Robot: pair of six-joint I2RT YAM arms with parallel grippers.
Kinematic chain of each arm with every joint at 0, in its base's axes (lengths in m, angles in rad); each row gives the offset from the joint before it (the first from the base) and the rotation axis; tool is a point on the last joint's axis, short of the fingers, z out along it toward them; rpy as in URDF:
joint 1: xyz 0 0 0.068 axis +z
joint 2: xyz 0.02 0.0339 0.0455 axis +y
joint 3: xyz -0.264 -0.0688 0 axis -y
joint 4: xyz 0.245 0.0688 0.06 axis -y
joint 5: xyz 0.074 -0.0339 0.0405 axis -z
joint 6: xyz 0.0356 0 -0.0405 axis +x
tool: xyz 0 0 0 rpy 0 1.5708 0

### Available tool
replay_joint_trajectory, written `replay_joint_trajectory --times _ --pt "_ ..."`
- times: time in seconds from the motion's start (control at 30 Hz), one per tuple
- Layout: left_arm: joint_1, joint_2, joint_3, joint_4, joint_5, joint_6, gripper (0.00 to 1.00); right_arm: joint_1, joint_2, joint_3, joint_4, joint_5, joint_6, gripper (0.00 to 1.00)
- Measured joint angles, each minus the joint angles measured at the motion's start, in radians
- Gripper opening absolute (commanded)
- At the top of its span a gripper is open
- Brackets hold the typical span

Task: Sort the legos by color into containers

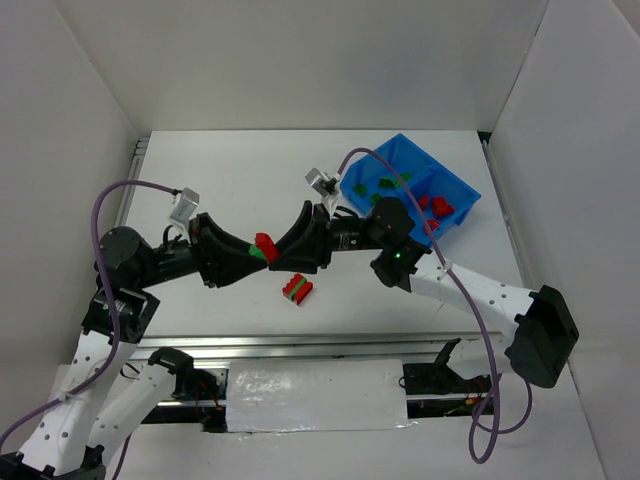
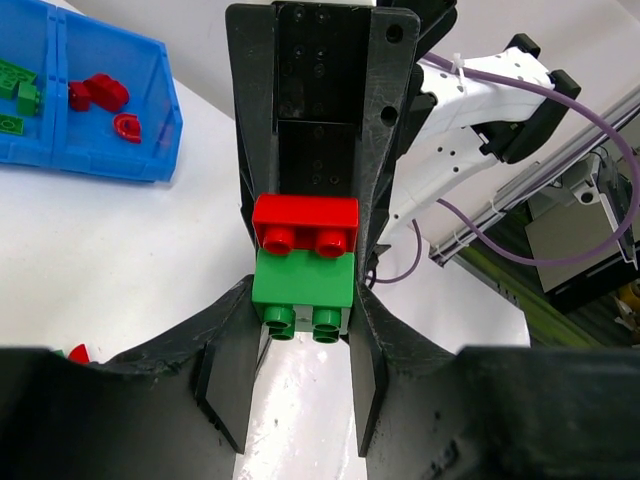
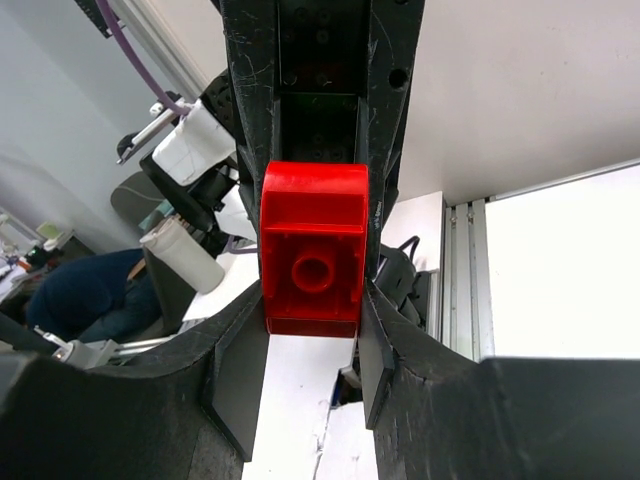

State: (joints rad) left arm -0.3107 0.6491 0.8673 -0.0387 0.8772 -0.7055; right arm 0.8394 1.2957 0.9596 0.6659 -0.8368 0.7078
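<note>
Bridging the two grippers, a two-piece stack of legos (image 1: 265, 245) is held clear of the white table (image 1: 230, 170), near the middle of the workspace. The stack is made up of a red brick (image 2: 305, 222) set against a green brick (image 2: 303, 285), and round studs are visible on both in the left wrist view. The green brick is clamped between the fingers (image 2: 232, 375) of the left gripper (image 2: 305, 318), which are pressed against its two sides. The red brick is clamped in the right gripper (image 3: 313, 300), which is presented from the opposite side, so that the two grippers face each other tip to tip. In the right wrist view, a face of the red brick with a single round ring is turned toward the camera. A second stack (image 1: 298, 289), banded red and green, lies on the table just beside the grippers, on the side of the arm bases, and is touched by neither. The blue bin (image 2: 95, 158) is set at an angle toward the far right of the table, apart from the held stack, and is divided by a middle wall into two compartments. Green pieces (image 1: 385, 183) are gathered in the compartment nearer the table's centre, and red pieces (image 1: 437, 206) in the compartment nearer the right side. In the overhead view the near edge of the bin is partly hidden by the right arm (image 1: 470, 290).
</note>
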Motion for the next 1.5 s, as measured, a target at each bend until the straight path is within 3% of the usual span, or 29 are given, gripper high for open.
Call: replay_joint_trajectory --times 0.23,0.47,0.6,0.8,0.9,1.03,1.17,1.2,1.27,1.43,1.5 --pt "-0.002 0.004 0.005 -0.037 -0.033 0.035 0.0 -0.043 -0.003 -0.019 0.006 -0.025 0.007 0.0" --pt "0.0 0.023 0.005 -0.101 -0.081 0.097 0.0 -0.25 -0.068 -0.103 -0.037 -0.019 0.025 0.0" --pt "0.0 0.038 0.008 -0.141 -0.121 0.128 0.0 -0.341 -0.139 -0.109 -0.174 0.027 -0.035 0.0" --pt "0.0 0.089 0.079 -0.297 -0.276 0.226 0.0 -0.476 -0.135 0.007 -0.623 0.467 -0.115 0.0" --pt "-0.002 0.085 0.077 -0.363 -0.376 0.262 0.0 -0.583 -0.005 0.14 -0.841 0.765 -0.079 0.02" --pt "-0.017 0.08 0.076 -0.41 -0.475 0.289 0.0 -0.706 0.196 0.269 -1.04 1.031 -0.046 0.04" --pt "-0.032 0.071 0.075 -0.448 -0.544 0.305 0.0 -0.755 0.35 0.346 -1.168 1.164 -0.032 0.19" --pt "-0.034 0.068 0.075 -0.452 -0.556 0.308 0.0 -0.76 0.368 0.351 -1.187 1.179 -0.031 0.57" --pt "-0.037 0.062 0.075 -0.459 -0.571 0.311 0.0 -0.762 0.383 0.351 -1.215 1.197 -0.02 0.78" --pt "-0.039 0.062 0.075 -0.464 -0.579 0.313 0.0 -0.768 0.386 0.377 -1.253 1.2 -0.029 0.91" --pt "-0.039 0.063 0.075 -0.464 -0.575 0.313 0.0 -0.768 0.381 0.396 -1.253 1.178 -0.04 0.91"
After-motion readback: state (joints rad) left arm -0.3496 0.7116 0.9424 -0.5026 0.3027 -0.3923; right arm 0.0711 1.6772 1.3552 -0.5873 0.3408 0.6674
